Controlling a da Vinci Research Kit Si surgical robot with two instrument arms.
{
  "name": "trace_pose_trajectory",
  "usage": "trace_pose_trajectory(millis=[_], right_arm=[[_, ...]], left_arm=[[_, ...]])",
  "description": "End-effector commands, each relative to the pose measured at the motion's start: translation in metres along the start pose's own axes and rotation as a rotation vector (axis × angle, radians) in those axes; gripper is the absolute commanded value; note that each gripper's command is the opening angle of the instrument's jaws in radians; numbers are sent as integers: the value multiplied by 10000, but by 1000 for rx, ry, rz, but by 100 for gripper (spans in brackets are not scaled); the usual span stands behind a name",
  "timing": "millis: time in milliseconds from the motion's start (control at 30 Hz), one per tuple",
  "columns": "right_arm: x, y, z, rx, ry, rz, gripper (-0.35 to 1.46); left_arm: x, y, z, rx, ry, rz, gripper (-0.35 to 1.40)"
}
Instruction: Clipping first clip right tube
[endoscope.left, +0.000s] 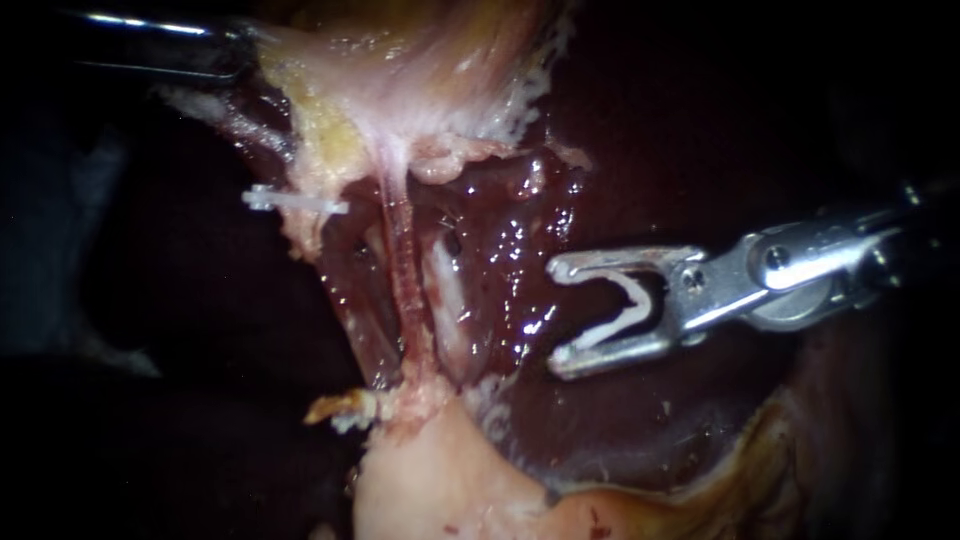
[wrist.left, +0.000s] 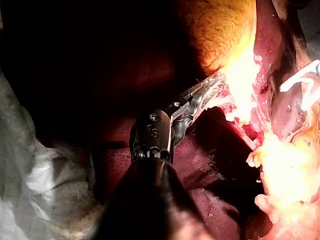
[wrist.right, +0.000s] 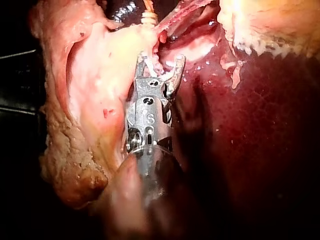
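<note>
Gaping between the right instrument's (endoscope.left: 556, 318) jaws — a white clip (endoscope.left: 636, 308); bent, unclosed.

Dark red liver (endoscope.left: 620, 130) is seen behind the dissected field, its wet surface glistening. Pale tissue (endoscope.left: 400, 60) edged with yellow fat is stretched above it. A closed white clip (endoscope.left: 295, 203) is borne at the field's left margin. Grey cloth (wrist.left: 45, 185) is seen beside the liver.

The right instrument (endoscope.left: 556, 317) holds an open clip (endoscope.left: 628, 318) over the liver (endoscope.left: 700, 150), near the right tube (endoscope.left: 446, 298).
</note>
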Motion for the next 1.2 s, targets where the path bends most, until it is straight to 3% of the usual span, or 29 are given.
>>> trace_pose_trajectory(millis=[33,267,633,1000,1200], right_arm=[[-1,0,7,-1,5,25,50],[-4,9,54,3,88,140,50],[-4,17,113,54,178,236,50],[-5,14,140,128,237,299,50],[2,0,139,173,271,320,49]], left_arm=[[0,0,1,2,0,1,-35],[-2,0,3,-2,-1,1,-35],[-4,1,6,-2,-1,2,-35],[-4,1,7,-2,-1,2,-35],[-4,0,7,-2,-1,2,-35]])
